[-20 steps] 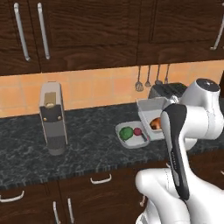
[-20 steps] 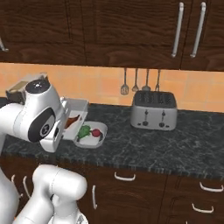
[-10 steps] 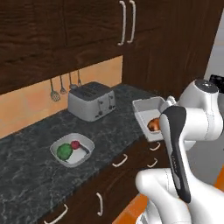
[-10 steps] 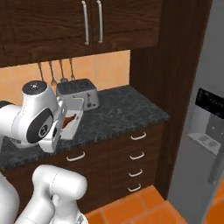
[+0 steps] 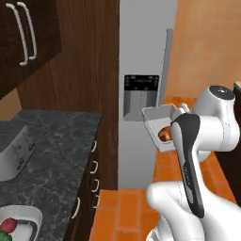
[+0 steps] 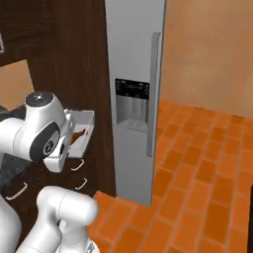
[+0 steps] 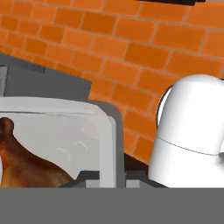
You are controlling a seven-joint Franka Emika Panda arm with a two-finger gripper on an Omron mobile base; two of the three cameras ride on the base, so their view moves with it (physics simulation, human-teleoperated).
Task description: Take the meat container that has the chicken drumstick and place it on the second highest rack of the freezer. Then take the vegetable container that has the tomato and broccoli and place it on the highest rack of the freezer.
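Observation:
The white meat container (image 5: pixel 155 120) hangs in the air in front of the freezer (image 5: pixel 141 47), with the orange-brown chicken drumstick (image 5: pixel 164 134) lying in it. My gripper (image 7: pixel 112 177) is shut on the container's rim (image 7: pixel 107 131), and the drumstick (image 7: pixel 24 164) lies just left of the fingers. From the right, the container (image 6: pixel 83 129) juts out beside my arm. The freezer's door is closed, its grey bar handle (image 6: pixel 153 94) faces me, and the racks are hidden. The vegetable container (image 5: pixel 21 221) with the tomato (image 5: pixel 10 225) and broccoli (image 5: pixel 4 233) stays on the counter.
A dark stone counter (image 5: pixel 52 141) with drawers runs along the left, carrying a grey toaster (image 5: pixel 14 153). Dark wood cabinets (image 5: pixel 80 56) stand left of the freezer. An ice dispenser panel (image 6: pixel 131 101) sits in the freezer door. Orange tiled floor (image 6: pixel 197 163) spreads to the right.
The base has turned and driven, so both base views swung from the counter to the freezer front. The meat container has stayed in my gripper throughout.

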